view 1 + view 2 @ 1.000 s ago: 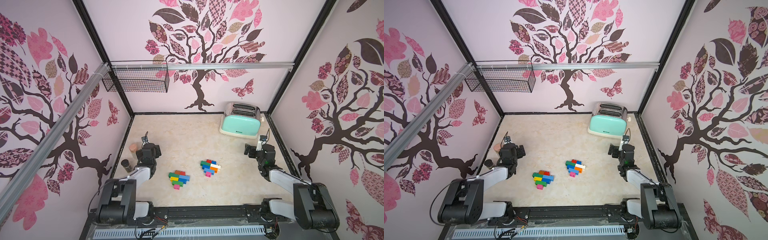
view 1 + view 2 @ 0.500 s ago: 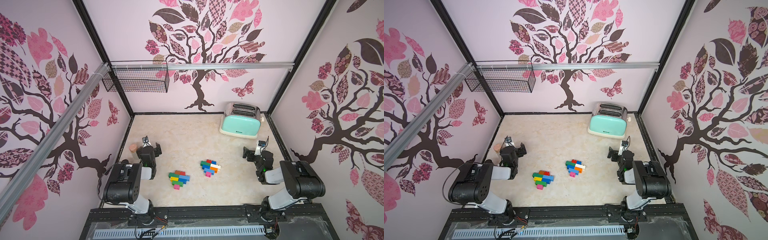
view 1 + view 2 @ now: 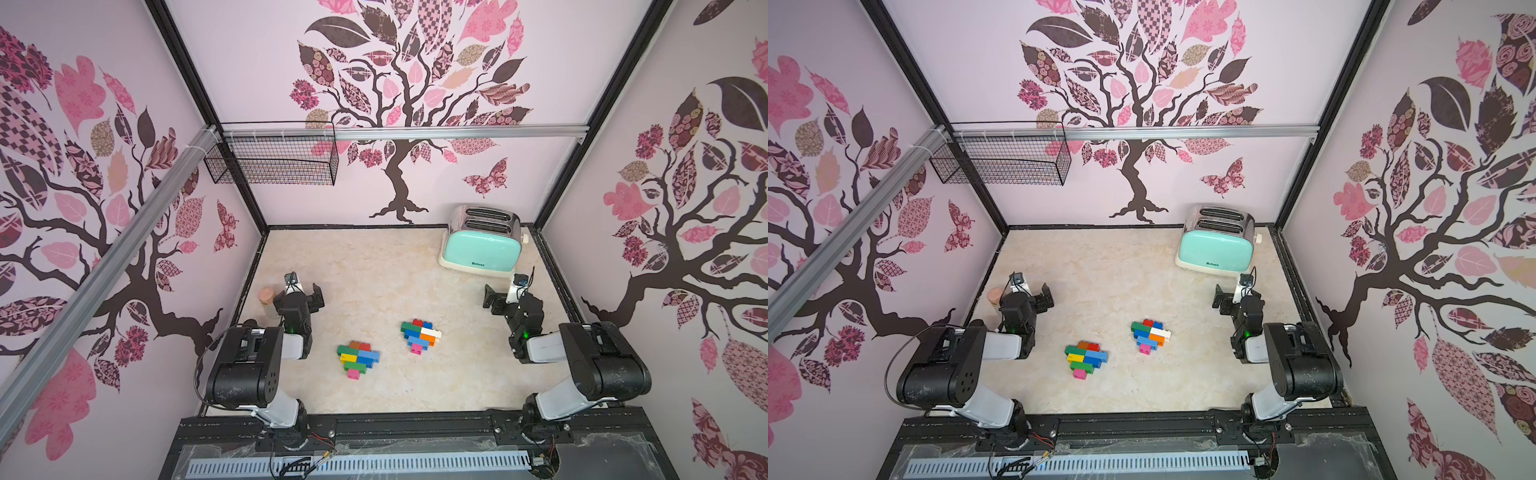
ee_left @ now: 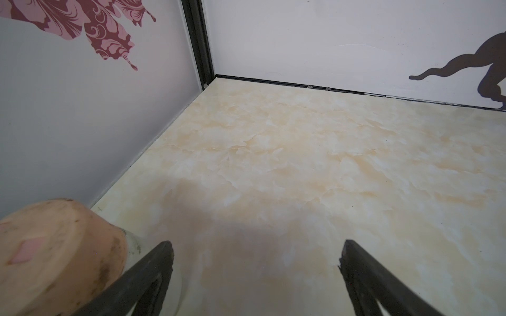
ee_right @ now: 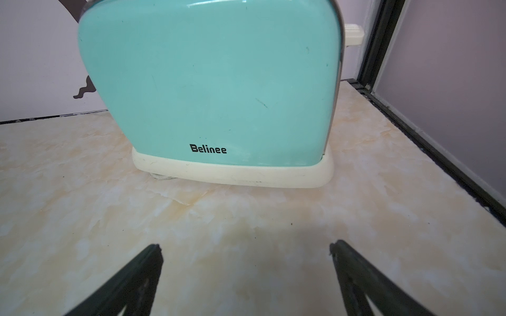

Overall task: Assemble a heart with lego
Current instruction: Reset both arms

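Two heart-shaped clusters of chunky studded plastic lego bricks (image 3: 1086,357) lie flat on the cream marbled tabletop (image 3: 374,266), between the two arms and a little apart from each other. The lego cluster nearer the left arm (image 3: 358,357) shows brown and red bricks along its far edge, green, yellow and blue in the middle, and a single pink brick at its point. The lego cluster nearer the right arm (image 3: 420,335) has red and blue along its far edge, then green, white, blue and orange, and also ends in a pink brick. Neither cluster touches a gripper.

The left gripper (image 4: 256,246) sits low over bare tabletop near the left wall, its black fingers spread wide with nothing between them. Just beside one finger stands a clear jar with a round wooden lid (image 4: 54,246); whether the two touch cannot be told. The right gripper (image 5: 245,246) is likewise spread wide and empty. It points at the mint-green toaster with a cream base (image 5: 208,82), which bears the word "Belinee" and stands near the back right corner. In both top views each arm is bent sharply near its own side wall, well apart from the lego. A black wire basket (image 3: 272,160) hangs from the rail at the back left corner.
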Controlling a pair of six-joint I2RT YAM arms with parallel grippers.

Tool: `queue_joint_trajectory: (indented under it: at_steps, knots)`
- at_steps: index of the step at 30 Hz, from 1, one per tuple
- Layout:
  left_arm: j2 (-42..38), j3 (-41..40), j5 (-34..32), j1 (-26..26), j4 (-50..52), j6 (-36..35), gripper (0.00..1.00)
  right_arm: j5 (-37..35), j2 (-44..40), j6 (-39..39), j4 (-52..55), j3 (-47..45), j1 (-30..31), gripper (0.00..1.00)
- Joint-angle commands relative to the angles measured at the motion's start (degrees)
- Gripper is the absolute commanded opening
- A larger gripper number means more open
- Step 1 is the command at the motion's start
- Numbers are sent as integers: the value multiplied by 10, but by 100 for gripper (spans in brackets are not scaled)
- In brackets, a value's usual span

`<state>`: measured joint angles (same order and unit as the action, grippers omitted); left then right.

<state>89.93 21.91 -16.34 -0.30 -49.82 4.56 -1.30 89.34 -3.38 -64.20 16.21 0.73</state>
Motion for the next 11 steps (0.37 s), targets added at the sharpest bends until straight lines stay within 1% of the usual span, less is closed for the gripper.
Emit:
queue_joint_trajectory:
  at_steps: [1,6,11]
  knots:
    - [-7,-4,3,1,-11,0,98,-6,-8,5,8,8,1,100]
    - [-1,5,3,1,2,2,98,-6,-8,5,8,8,1,100]
    - [-7,-5,-5,-6,-12,-3,98,-6,-8,5,7,9,1,100]
